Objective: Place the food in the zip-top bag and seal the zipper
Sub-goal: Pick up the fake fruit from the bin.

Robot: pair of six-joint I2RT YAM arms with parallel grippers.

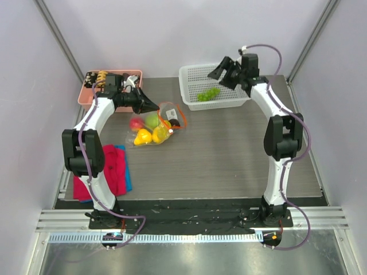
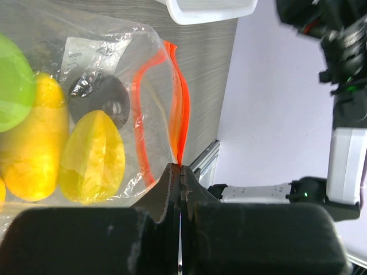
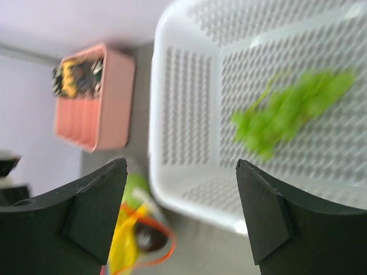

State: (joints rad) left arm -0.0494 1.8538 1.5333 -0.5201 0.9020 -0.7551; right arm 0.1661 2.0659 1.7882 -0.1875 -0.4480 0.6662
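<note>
The left gripper's black fingers are pressing tight together on the orange-red zipper, pinching the strip at the edge of the zip-top bag. The bag is lying on the grey table between the pink tray and the white basket, and its mouth is gaping open. Inside the bag, yellow fruits, a green apple, a red apple and a dark plum are sitting close together. The bunch of green grapes is lying alone in the white basket, outside the bag. The right gripper is hanging over the basket with its fingers spread wide, holding nothing. Small brown, black and yellow bits are sitting in the pink tray. A red cloth is lying on a blue cloth beside the left arm.
</note>
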